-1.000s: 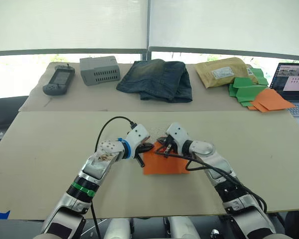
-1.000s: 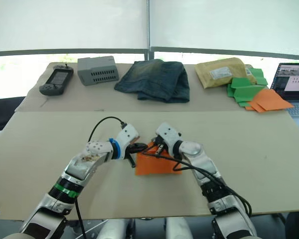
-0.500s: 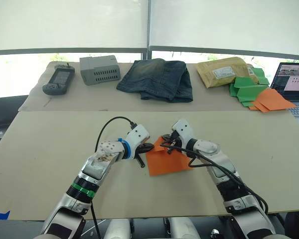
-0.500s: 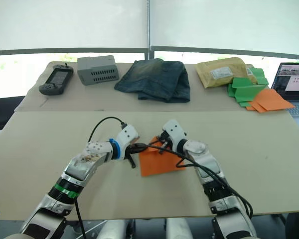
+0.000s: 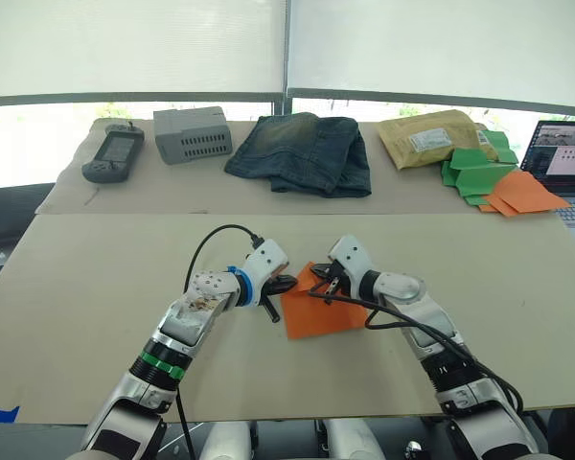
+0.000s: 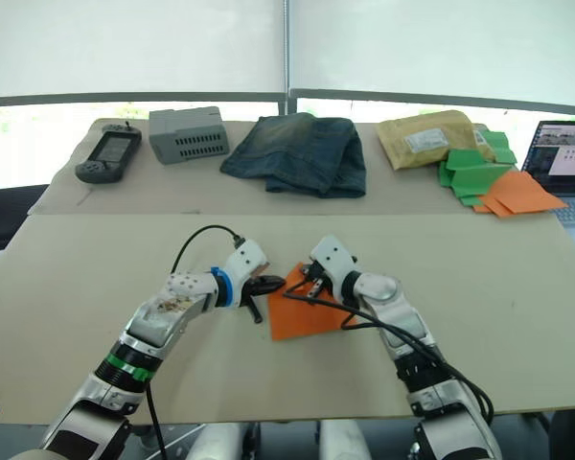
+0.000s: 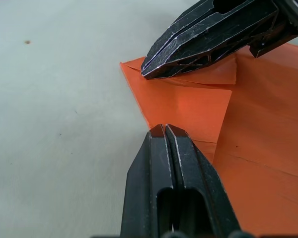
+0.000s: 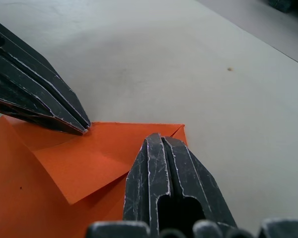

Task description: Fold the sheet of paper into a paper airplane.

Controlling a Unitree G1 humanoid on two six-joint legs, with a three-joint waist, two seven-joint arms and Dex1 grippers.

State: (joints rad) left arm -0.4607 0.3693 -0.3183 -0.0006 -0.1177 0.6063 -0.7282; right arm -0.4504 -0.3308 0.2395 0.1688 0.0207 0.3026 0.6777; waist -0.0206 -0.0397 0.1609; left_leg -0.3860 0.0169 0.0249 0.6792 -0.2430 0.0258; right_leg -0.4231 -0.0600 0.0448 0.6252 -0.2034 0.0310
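Note:
The orange sheet of paper (image 5: 323,309) lies flat on the near table, two corners folded in, their flaps meeting along a seam from the pointed tip. My left gripper (image 5: 287,284) is shut, its tip (image 7: 164,130) resting on one flap's edge at the sheet's left side. My right gripper (image 5: 322,286) is also shut, and its tip (image 8: 159,140) is on the other flap, by the sheet's pointed tip. The two tips sit close together, a short gap apart. No finished paper airplane shape shows, only these first folds.
On the far table stand a handheld device (image 5: 113,153), a grey box (image 5: 192,134), folded jeans (image 5: 302,153), a padded envelope (image 5: 431,137), a pile of green and orange paper pieces (image 5: 498,180) and a laptop (image 5: 567,158). The near table (image 5: 96,287) is wide.
The sheet has turned slightly and its far corner now lies folded over. My right gripper shifted slightly, staying at about the same height. The left gripper has hardly moved.

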